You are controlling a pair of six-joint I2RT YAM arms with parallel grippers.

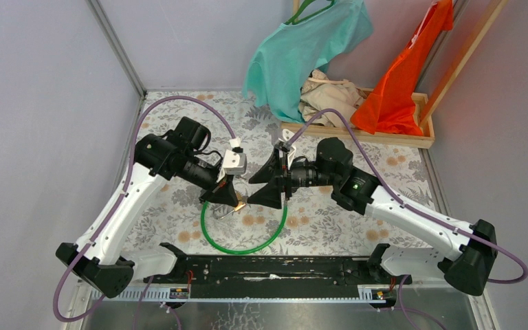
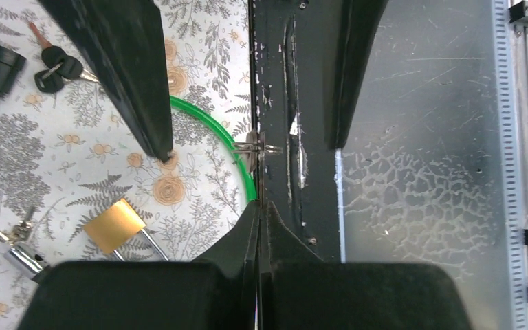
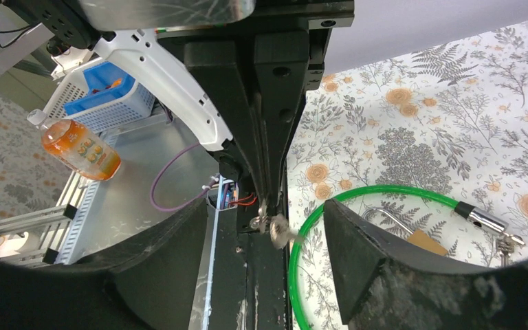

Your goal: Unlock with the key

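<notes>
looks mid hand-over: gripping the key (image 3: 280, 232) in the tightly closed left tool (image 2: 258, 206), straddling it with the empty, wide-open right tool (image 3: 267, 204), leaving the padlock (image 2: 113, 225) on the tabletop (image 2: 55, 158) inside the green hoop (image 2: 210, 130); next, likely needs closing squarely on the key.

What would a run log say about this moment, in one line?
left pincer: shut on key | right pincer: open around key | padlock: on table, untouched
</notes>
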